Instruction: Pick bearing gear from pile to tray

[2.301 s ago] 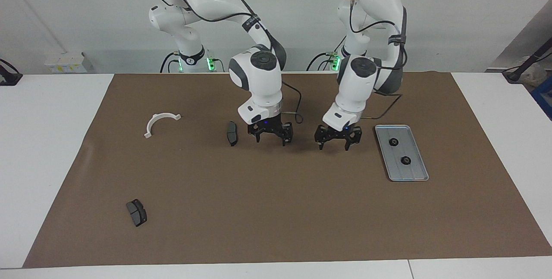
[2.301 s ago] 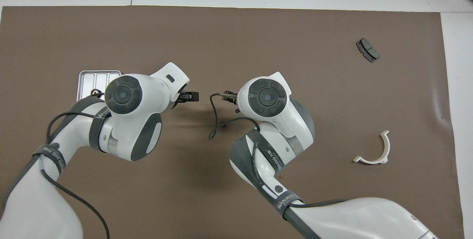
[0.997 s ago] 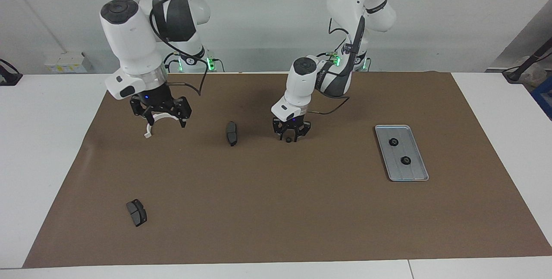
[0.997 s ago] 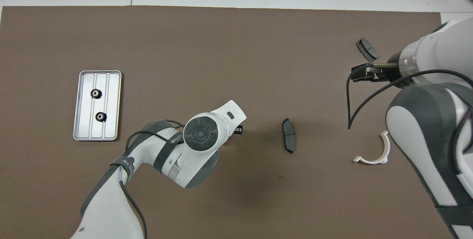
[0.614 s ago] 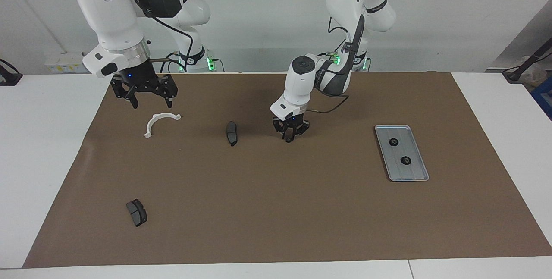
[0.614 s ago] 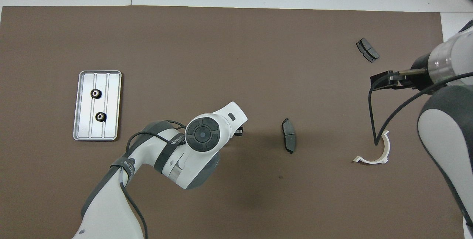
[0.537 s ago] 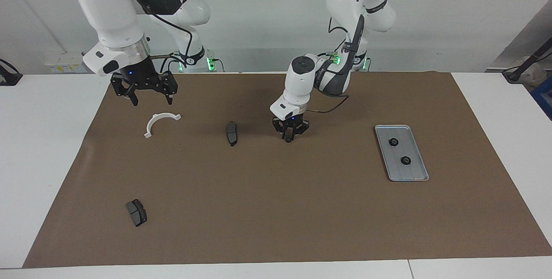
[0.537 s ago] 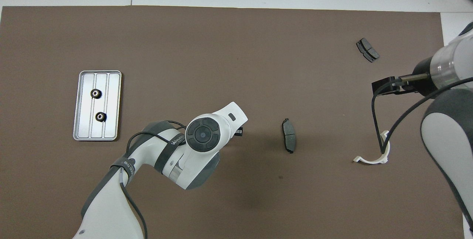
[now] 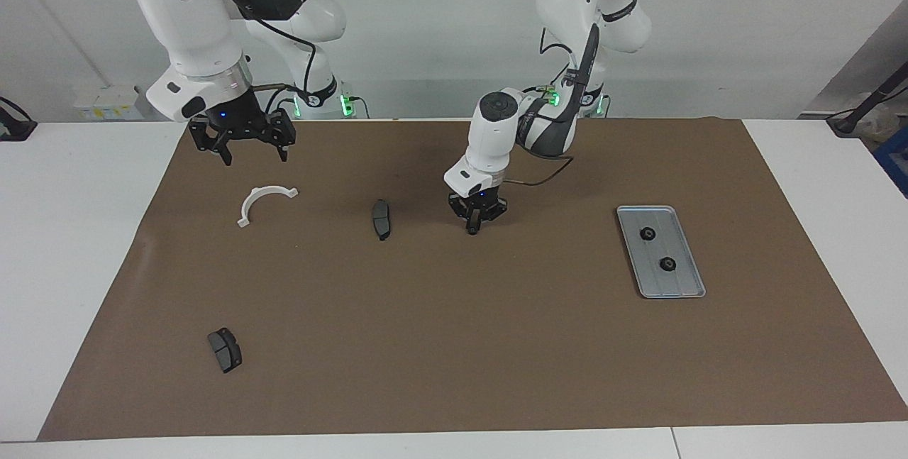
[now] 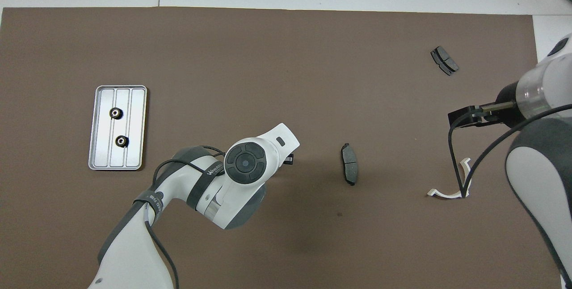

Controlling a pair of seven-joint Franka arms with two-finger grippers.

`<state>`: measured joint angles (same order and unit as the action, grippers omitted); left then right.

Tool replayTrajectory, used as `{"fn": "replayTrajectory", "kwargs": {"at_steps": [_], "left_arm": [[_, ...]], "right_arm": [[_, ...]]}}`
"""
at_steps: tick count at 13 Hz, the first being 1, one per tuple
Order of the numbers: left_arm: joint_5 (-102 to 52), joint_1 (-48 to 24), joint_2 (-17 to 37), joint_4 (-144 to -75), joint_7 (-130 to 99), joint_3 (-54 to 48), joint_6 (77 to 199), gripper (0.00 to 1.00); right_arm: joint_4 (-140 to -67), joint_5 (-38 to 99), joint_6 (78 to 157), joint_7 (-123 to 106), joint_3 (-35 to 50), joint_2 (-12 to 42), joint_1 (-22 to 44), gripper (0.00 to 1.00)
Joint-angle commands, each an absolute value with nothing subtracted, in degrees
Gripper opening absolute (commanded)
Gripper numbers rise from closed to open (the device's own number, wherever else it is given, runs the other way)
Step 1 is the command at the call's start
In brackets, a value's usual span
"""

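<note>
On the brown mat [image 9: 454, 345] covering the bench, near to far from the robots: the right gripper [image 9: 243, 149] hangs with jaws spread above the white curved bracket [image 9: 264, 201]. The left gripper [image 9: 474, 227], jaws pressed together down at the mat, stands beside a brake pad [image 9: 381, 218]; whether a small gear sits between its tips is too small to tell. The tray [image 9: 679, 284], toward the left arm's end, holds two bearing gears [image 9: 647, 233]. A second brake pad [image 9: 225, 350] lies farthest out.
</note>
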<state>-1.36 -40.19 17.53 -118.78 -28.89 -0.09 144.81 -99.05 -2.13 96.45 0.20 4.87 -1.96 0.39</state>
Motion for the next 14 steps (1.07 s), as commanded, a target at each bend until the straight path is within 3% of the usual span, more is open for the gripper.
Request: {"fn": "replayTrajectory", "kwargs": {"at_steps": [1, 6, 14], "left_arm": [[-1.5, -40.3, 17.1, -117.9, -28.6, 0.8, 143.9, 0.00], [-1.0, -28.2, 17.8, -107.3, -23.6, 0.7, 131.9, 0.00], [-1.2, -5.0, 15.2, -111.0, 8.8, 0.6, 128.1, 0.00]], "right_arm": [[-100.7, -0.9, 96.7, -1.2, 5.2, -3.7, -0.2, 1.00], [-100.7, -0.8, 98.0, 0.4, 5.2, -3.6, 0.3, 1.00], [-100.5, -0.8, 98.1, 1.5, 5.3, -3.4, 0.4, 1.00]]}}
